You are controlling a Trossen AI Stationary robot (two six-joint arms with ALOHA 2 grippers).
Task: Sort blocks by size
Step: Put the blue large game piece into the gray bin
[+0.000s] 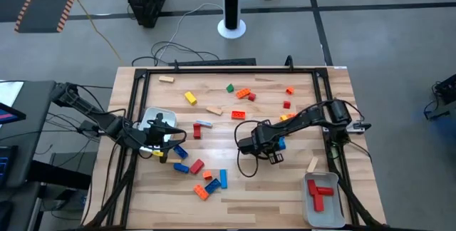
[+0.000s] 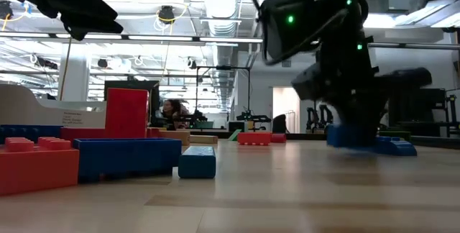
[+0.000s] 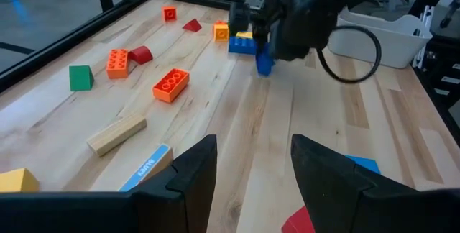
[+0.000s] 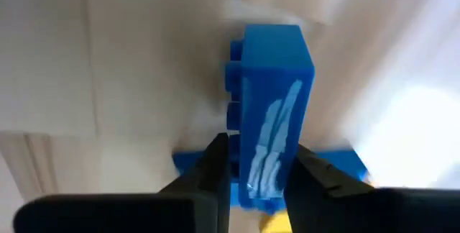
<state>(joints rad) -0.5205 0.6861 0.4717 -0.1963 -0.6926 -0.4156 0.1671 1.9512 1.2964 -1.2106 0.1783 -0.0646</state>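
The right gripper point(image 4: 259, 168) has its two dark fingers point(image 4: 212, 172) closed against the sides of a blue brick point(image 4: 273, 111), which stands on end between them in the right wrist view, studs along one side, with another blue piece point(image 4: 190, 162) lying just behind it on the wood. In the high view this gripper point(image 1: 274, 149) sits right of the table's centre, low over the boards, its arm running up and to the right toward the frame's edge. In the low view it hangs at the right, with the blue brick point(image 2: 352, 136) at its tip close to the tabletop.

The left gripper point(image 3: 251, 168) holds nothing; its fingers point(image 3: 194, 172) stand partly apart over bare wood. In the high view it point(image 1: 165, 137) is at the left of the table, beside a white tray point(image 1: 149, 117).

The blocks are scattered over the wooden table point(image 1: 235, 181): an orange brick point(image 1: 243, 93), a green cube point(image 1: 230, 87) and a yellow block point(image 1: 190, 98) in the upper middle, red, blue and orange pieces point(image 1: 201, 185) in the lower left. A second white tray point(image 1: 322, 209) at the lower right holds red bars point(image 1: 318, 192).
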